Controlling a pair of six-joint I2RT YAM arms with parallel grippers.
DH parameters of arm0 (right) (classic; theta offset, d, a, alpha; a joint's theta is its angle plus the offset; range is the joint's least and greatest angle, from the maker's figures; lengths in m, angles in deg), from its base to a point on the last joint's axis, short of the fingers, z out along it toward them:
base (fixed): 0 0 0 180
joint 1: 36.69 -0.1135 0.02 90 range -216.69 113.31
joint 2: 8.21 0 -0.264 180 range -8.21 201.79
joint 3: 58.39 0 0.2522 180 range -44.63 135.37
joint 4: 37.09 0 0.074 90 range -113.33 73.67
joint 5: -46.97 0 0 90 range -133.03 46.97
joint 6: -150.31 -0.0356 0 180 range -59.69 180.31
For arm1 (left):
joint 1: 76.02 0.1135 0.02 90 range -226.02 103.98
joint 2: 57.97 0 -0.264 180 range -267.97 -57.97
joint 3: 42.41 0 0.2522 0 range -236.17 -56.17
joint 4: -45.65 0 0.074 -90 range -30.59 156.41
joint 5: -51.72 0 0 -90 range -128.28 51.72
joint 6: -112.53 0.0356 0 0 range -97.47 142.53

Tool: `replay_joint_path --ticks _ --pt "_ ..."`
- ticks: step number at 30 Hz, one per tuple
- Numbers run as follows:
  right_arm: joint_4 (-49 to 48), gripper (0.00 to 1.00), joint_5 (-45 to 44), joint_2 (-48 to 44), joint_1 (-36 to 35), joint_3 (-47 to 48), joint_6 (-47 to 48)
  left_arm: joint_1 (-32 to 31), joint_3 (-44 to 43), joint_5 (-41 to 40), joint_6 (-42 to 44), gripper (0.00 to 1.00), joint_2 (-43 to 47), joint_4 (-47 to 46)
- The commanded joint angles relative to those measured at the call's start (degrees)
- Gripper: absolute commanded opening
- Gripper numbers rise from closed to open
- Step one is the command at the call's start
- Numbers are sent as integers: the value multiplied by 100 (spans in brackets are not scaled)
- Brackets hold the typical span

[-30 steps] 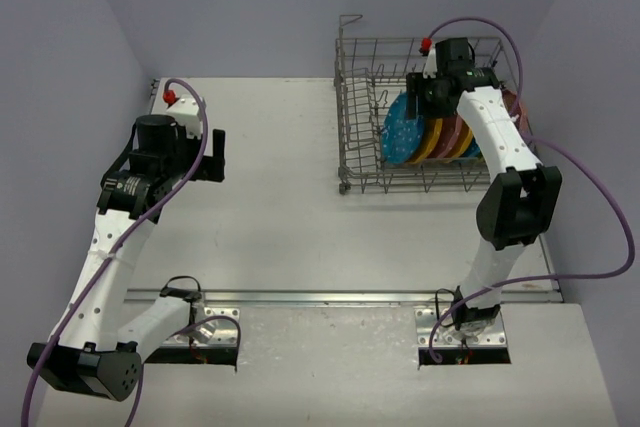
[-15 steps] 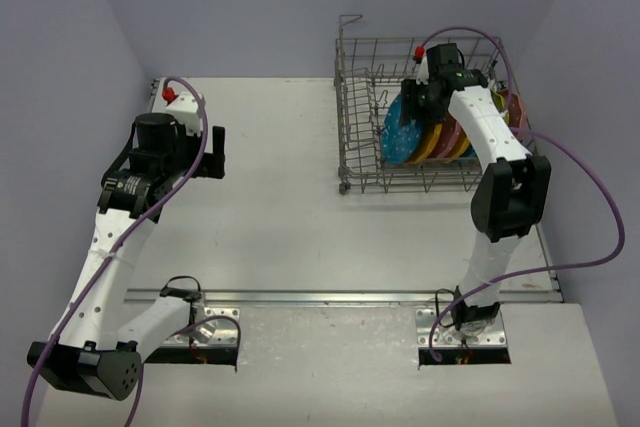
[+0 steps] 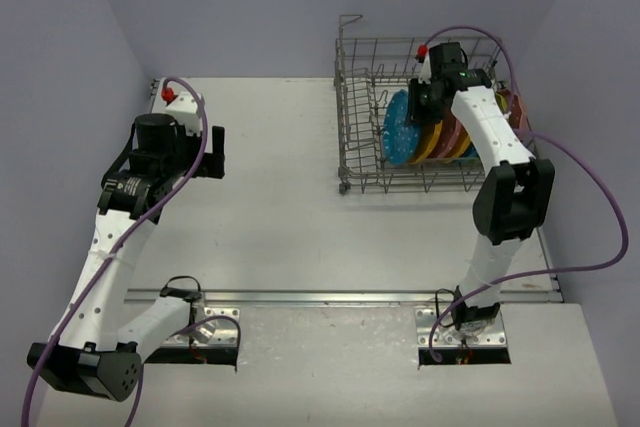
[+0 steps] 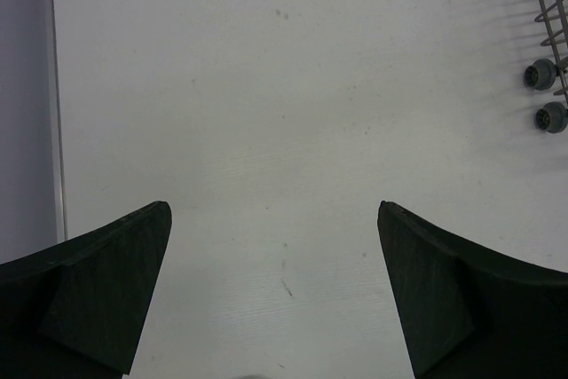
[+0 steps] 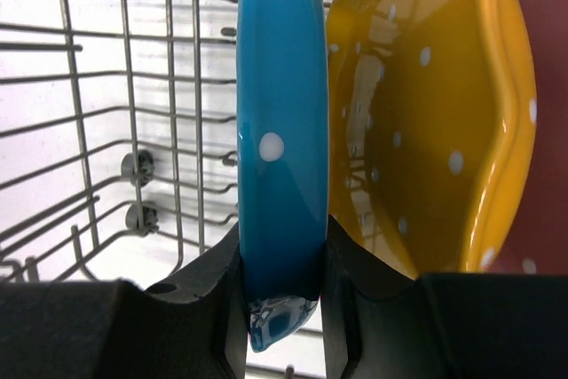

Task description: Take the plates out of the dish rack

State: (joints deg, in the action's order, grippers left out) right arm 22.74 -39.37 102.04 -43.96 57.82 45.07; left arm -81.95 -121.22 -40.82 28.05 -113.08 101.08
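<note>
The white table (image 3: 290,207) lies under both arms, and under the fingers of the left gripper (image 4: 275,295) only its bare surface shows. The grey wire dish rack (image 3: 358,137) stands on the table and encloses the right gripper (image 5: 282,264). Its wires run to the left of and beyond those fingers.

The plates stand on edge in the rack, one beside the other. The teal-blue plate (image 5: 280,130) sits between the two right fingers (image 5: 213,308), which press on both of its faces at the rim, so this gripper is closed on it. The orange-yellow plate (image 5: 426,130) stands just to the right of the right-hand finger. The pink plate (image 3: 453,135) is further on that side.

The left fingers (image 4: 98,299) stand wide apart and hold nothing. Far to their right are two small round rack feet (image 4: 540,74).
</note>
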Motion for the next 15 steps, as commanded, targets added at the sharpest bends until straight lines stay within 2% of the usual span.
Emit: replay_joint_path --ticks 1,9,15 --pt "-231 0 367 -1085 -73 293 -48 -2 19 -93 -158 100 105 -273" --pt "-543 0 416 -1827 -73 416 274 5 -95 -100 -296 100 51 -263" --pt "-931 0 363 -2423 -64 373 666 -4 158 833 -157 100 392 -767"
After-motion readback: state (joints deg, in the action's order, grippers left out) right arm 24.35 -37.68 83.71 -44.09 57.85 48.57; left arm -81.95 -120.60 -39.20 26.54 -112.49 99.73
